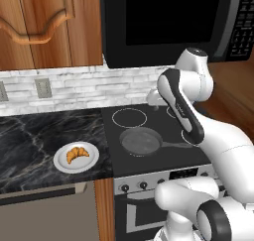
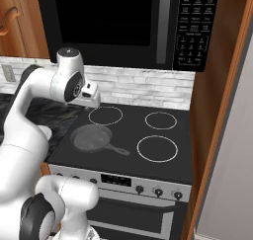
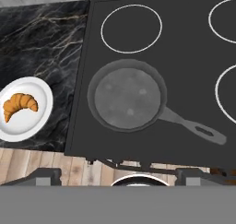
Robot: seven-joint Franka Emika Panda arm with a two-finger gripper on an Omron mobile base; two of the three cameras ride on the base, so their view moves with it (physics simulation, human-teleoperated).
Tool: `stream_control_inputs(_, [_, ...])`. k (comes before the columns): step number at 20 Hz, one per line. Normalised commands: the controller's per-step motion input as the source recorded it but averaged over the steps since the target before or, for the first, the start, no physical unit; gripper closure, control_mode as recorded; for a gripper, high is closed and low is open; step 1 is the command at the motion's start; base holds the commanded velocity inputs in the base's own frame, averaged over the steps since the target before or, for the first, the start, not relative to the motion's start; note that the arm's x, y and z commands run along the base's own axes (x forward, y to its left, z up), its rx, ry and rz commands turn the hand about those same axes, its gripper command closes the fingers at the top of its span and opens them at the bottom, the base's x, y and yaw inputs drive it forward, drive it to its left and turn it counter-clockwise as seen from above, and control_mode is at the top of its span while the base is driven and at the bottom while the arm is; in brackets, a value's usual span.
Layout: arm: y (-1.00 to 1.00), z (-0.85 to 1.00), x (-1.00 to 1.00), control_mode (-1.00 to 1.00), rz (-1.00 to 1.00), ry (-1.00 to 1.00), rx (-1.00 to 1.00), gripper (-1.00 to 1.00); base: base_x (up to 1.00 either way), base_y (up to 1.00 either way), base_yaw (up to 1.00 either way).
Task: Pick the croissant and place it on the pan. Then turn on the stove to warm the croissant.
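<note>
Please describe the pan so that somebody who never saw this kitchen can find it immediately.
Find the black glass stove below the microwave. The pan sits on its front left burner, handle toward the right. It is dark grey and empty, unlike the white plate with the croissant.

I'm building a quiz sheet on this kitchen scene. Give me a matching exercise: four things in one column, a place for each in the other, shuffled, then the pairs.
Things:
1. croissant
2. pan
3. plate
4. microwave

Places:
A. above the stove
B. on the dark marble counter, left of the stove
C. on the stove's front left burner
D. on the plate

Pairs: 1-D, 2-C, 3-B, 4-A
</note>
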Motion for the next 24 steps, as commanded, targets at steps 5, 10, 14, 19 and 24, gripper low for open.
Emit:
stream_control_inputs(5, [0.49, -0.14, 0.06, -1.0, 0.0, 0.0, 0.04, -1.0, 0.0, 0.0, 0.0])
stream_control_inputs(10, [0.51, -0.03, 0.14, -1.0, 0.0, 0.06, 0.01, -1.0, 0.0, 0.0, 0.0])
stream_control_inputs(14, [0.47, -0.03, 0.15, -1.0, 0.0, 0.12, 0.04, -1.0, 0.0, 0.0, 0.0])
stream_control_inputs(19, [0.4, -0.13, 0.12, -1.0, 0.0, 0.1, 0.09, -1.0, 0.0, 0.0, 0.0])
stream_control_inputs(24, [0.43, -0.13, 0.12, -1.0, 0.0, 0.08, 0.08, -1.0, 0.0, 0.0, 0.0])
